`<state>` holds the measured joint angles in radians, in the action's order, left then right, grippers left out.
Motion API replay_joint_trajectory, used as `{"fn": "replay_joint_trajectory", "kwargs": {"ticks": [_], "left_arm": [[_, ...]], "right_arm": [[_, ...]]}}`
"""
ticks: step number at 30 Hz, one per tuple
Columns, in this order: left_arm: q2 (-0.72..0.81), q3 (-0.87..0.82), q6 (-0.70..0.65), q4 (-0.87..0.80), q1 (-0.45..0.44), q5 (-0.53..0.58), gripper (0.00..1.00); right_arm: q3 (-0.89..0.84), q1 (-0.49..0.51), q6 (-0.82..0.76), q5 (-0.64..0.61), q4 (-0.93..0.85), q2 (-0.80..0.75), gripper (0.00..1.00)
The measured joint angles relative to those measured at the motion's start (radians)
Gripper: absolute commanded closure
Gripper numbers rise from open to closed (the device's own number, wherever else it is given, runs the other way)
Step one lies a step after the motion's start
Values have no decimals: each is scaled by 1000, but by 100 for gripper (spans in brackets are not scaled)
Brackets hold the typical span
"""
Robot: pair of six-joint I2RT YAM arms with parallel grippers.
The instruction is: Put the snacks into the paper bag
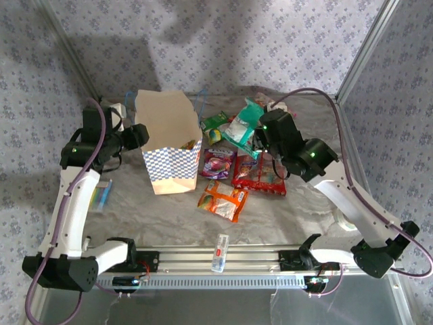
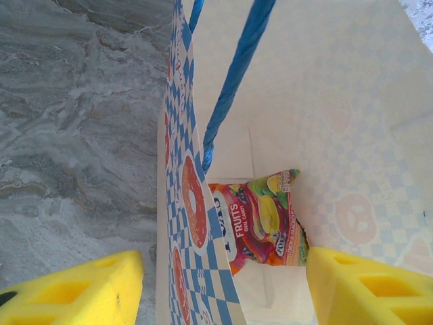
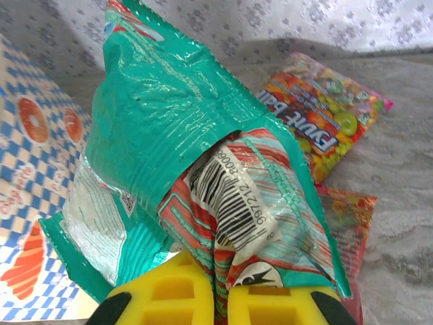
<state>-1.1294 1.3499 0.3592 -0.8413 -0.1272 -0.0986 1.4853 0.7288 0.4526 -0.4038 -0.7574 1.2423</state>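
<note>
Looks early: fruit packet [image 2: 260, 223] already in bag [image 1: 166, 128], right end effector [image 3: 220, 298] pinched on teal packet [image 3: 162, 135] just right of bag, left end effector [image 2: 220, 288] spread astride bag wall, purple packet [image 1: 217, 163], red packet [image 1: 259, 175], orange packet [image 1: 223, 198], green packet [image 1: 216, 122] left lying on worktop [image 1: 284, 217].

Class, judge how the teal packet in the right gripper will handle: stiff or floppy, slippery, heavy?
Probably floppy: the teal packet creases and folds where the right gripper pinches it. Likely slippery, since its film is glossy. Seemingly light, held up by one end.
</note>
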Motion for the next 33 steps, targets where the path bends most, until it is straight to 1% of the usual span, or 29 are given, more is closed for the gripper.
{"fn": "replay_joint_trajectory", "kwargs": {"ticks": [12,15,16,19,24,33], "left_arm": [[0,0,5,31,14,9,36],[-1,0,9,38,25,6,38],[-2,0,10,42,29,3,41],[-10,-3,23,63,50,-10,45],[-29,-24,35,96,88,-44,46],[-77,-51,58,146,102,-93,49]], "right_arm": [[134,56,-115,0,15,35,100],[179,71,-146,0,23,59,100],[194,77,-157,0,26,68,100],[234,94,-187,0,37,91,100],[306,107,-221,11,40,141,100],[381,127,-273,42,74,200,100]]}}
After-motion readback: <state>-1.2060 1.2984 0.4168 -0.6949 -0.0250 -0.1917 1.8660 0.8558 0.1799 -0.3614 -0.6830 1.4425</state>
